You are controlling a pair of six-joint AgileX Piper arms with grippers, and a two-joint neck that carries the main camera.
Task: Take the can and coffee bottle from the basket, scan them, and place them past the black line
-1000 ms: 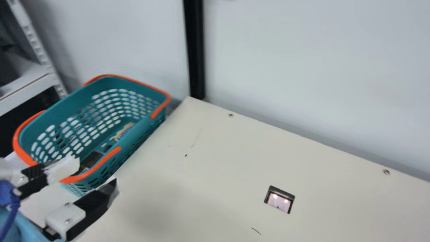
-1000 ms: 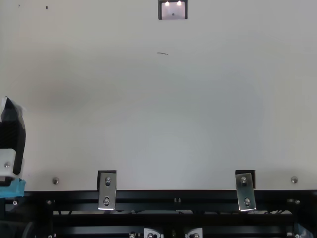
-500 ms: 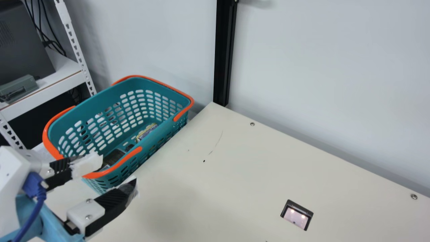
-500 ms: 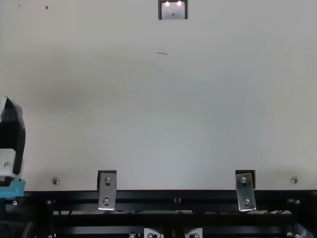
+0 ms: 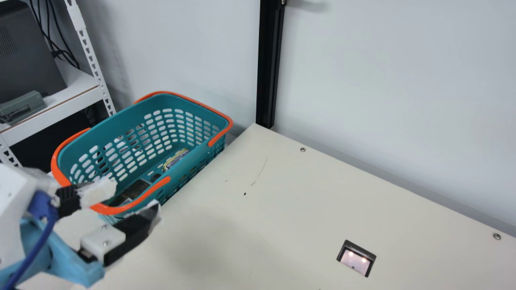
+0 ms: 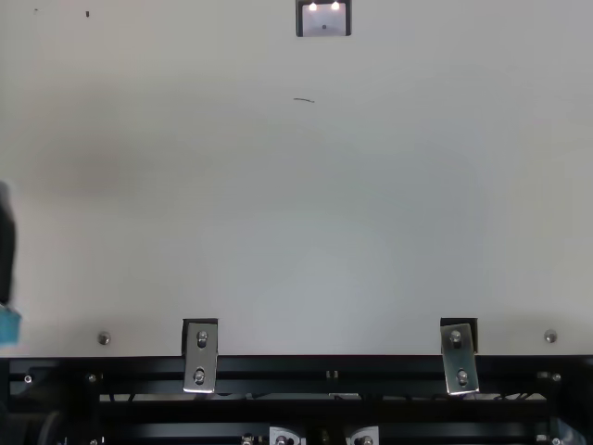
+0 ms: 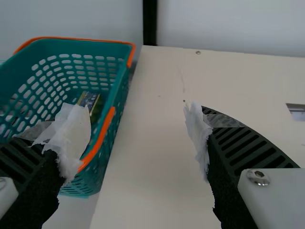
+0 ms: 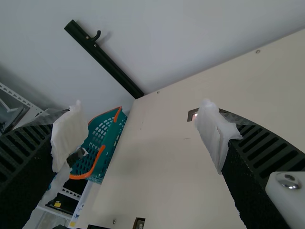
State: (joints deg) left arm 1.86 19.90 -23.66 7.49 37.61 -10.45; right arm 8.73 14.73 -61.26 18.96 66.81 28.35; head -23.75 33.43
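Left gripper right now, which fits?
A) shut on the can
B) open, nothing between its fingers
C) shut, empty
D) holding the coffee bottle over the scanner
B: the left gripper's fingers stand wide apart, with bare table and part of the basket's side seen through the gap.

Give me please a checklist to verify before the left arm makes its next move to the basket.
1. Left gripper open, holding nothing: ok.
2. Left gripper lined up with the basket: not ok; in its wrist view one finger is before the basket, the other before the table.
3. Items in the basket: ok, a yellow-edged one and a dark one.
4. Scanner window lit and uncovered: ok.
5. Right gripper holding nothing: ok.
6. Black line's position: on the table.
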